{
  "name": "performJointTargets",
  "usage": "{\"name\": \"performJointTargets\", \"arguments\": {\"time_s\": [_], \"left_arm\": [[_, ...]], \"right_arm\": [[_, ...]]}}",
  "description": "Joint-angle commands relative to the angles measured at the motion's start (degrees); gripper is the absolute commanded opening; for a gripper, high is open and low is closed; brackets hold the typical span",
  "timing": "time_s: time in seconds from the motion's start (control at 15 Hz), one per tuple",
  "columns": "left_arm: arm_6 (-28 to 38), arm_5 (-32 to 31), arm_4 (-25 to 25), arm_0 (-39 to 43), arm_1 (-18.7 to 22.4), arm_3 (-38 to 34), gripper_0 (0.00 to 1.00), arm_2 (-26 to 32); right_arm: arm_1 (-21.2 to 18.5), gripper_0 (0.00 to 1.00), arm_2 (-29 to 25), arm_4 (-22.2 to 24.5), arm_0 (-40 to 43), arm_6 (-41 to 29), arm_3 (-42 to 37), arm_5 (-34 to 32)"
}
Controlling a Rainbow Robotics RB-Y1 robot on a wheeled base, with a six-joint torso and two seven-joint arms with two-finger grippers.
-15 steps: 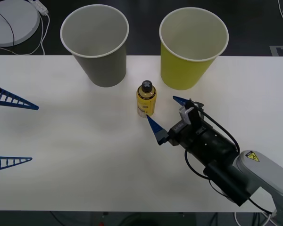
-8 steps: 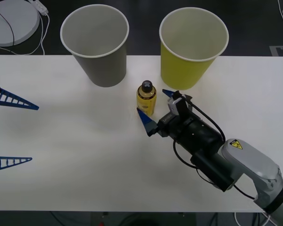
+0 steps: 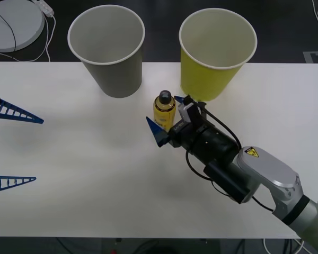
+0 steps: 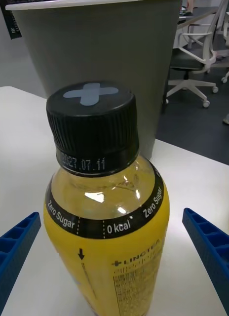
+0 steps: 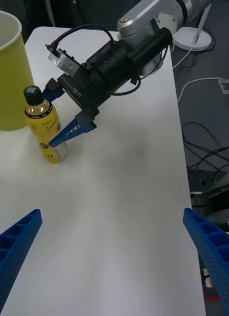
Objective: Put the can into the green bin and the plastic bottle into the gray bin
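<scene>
White counter (image 3: 85, 174) sitting on a dark floor (image 3: 286, 32). There's a round white base (image 3: 13, 24) with a white cable (image 3: 45, 45) behind it, and white office chairs (image 4: 193, 69) further back.

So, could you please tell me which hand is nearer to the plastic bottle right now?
The right. The right hand is open with a finger on either side of the plastic bottle, not yet closed on it. The left hand sits open far off at the table's left edge.

Plastic bottle (image 3: 164, 110) is standing on table (image 3: 85, 159) (near side of both bins), gray bin (image 3: 107, 50) sitting far-left, green bin (image 3: 216, 55) far-right.
</scene>
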Motion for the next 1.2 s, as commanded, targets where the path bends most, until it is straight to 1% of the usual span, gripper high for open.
{"name": "performJointTargets", "arguments": {"time_s": [0.07, 0.27, 0.33, 0.4, 0.47, 0.8, 1.0, 1.2], "left_arm": [[0.00, 0.00, 0.00, 0.00, 0.00, 0.00, 1.00, 0.00], [0.00, 0.00, 0.00, 0.00, 0.00, 0.00, 1.00, 0.00], [0.00, 0.00, 0.00, 0.00, 0.00, 0.00, 1.00, 0.00], [0.00, 0.00, 0.00, 0.00, 0.00, 0.00, 1.00, 0.00], [0.00, 0.00, 0.00, 0.00, 0.00, 0.00, 1.00, 0.00], [0.00, 0.00, 0.00, 0.00, 0.00, 0.00, 1.00, 0.00], [0.00, 0.00, 0.00, 0.00, 0.00, 0.00, 1.00, 0.00], [0.00, 0.00, 0.00, 0.00, 0.00, 0.00, 1.00, 0.00]], "right_arm": [[0.58, 1.00, 0.48, 0.01, -1.13, -0.44, 1.02, -0.01], [0.58, 1.00, 0.57, 0.01, -1.31, -0.62, 1.11, -0.01], [0.58, 0.92, 0.66, 0.10, -1.31, -0.62, 1.11, -0.01], [0.58, 0.37, 0.66, 0.10, -1.22, -0.62, 1.11, -0.10], [0.58, 0.00, 0.75, 0.36, -1.31, -0.88, 1.11, -0.01], [0.32, 0.00, 0.75, 1.07, -1.31, -1.32, 1.11, -0.54], [-0.38, 0.00, 0.39, 1.07, -1.22, -1.76, 1.11, -2.82], [-1.35, 0.00, -1.01, 1.07, -0.87, -2.11, 1.11, -6.69]]}}
